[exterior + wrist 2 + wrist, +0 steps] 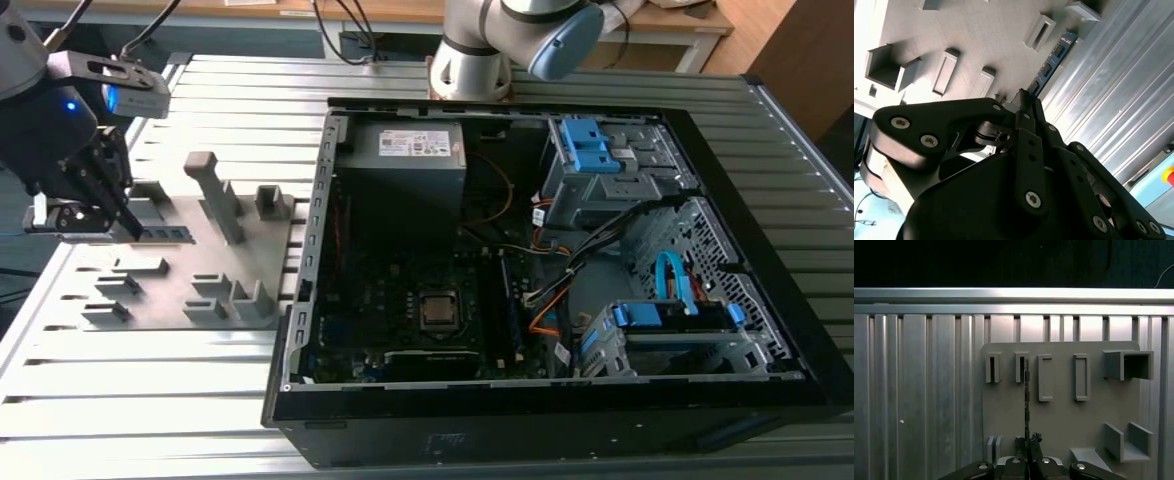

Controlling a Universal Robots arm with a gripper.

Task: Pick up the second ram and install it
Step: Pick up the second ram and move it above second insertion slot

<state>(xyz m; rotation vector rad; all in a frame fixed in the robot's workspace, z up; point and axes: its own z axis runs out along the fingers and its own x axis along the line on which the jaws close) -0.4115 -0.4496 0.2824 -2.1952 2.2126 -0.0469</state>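
The second ram [164, 234] is a thin blue-green stick over the grey holder plate [200, 270] at the exterior view's left. My gripper [130, 227] is shut on the middle of it. In the second wrist view the ram [1052, 61] juts out from my fingertips [1023, 104] along the plate's edge. The first wrist view shows the ram [1027, 395] edge-on, running from my gripper [1027, 441] towards the row of slots [1021, 367]. I cannot tell whether it still touches a slot. The open computer case [307, 300] lies to the exterior view's right, with its memory slots [507, 300] beside the processor [438, 310].
The holder plate carries a tall post [214, 195] and several blocks and brackets [247, 295]. It lies on a ribbed metal table [134, 390]. The arm's base [470, 60] stands behind the case. A power-supply box [400, 160], cables [574, 260] and blue drive clips [587, 145] fill the case.
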